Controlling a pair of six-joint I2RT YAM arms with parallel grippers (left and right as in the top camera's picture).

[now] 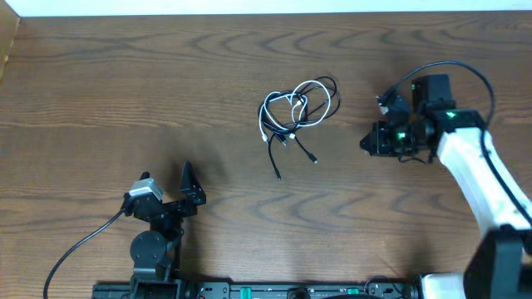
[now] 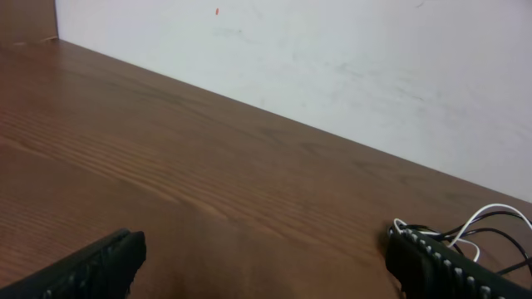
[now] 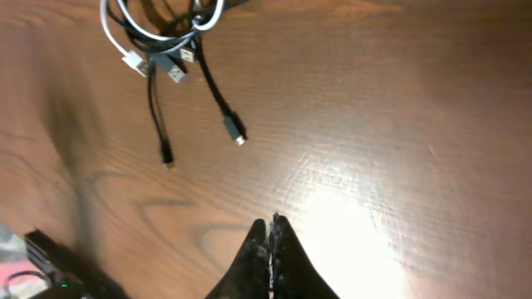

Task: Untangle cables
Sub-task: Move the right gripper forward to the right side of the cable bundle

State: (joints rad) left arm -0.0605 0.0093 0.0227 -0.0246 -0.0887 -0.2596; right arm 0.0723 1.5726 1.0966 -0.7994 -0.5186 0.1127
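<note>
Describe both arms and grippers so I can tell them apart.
The left arm is all black, with a pale grey block near its wrist and a black wire trailing off. The left gripper has ribbed black fingers. The right arm has a white shell, a black head with green lights and a looping black wire; the right gripper is slim, black and tapered.

A brown wooden table (image 1: 166,83) meets a white wall (image 2: 374,75).
</note>
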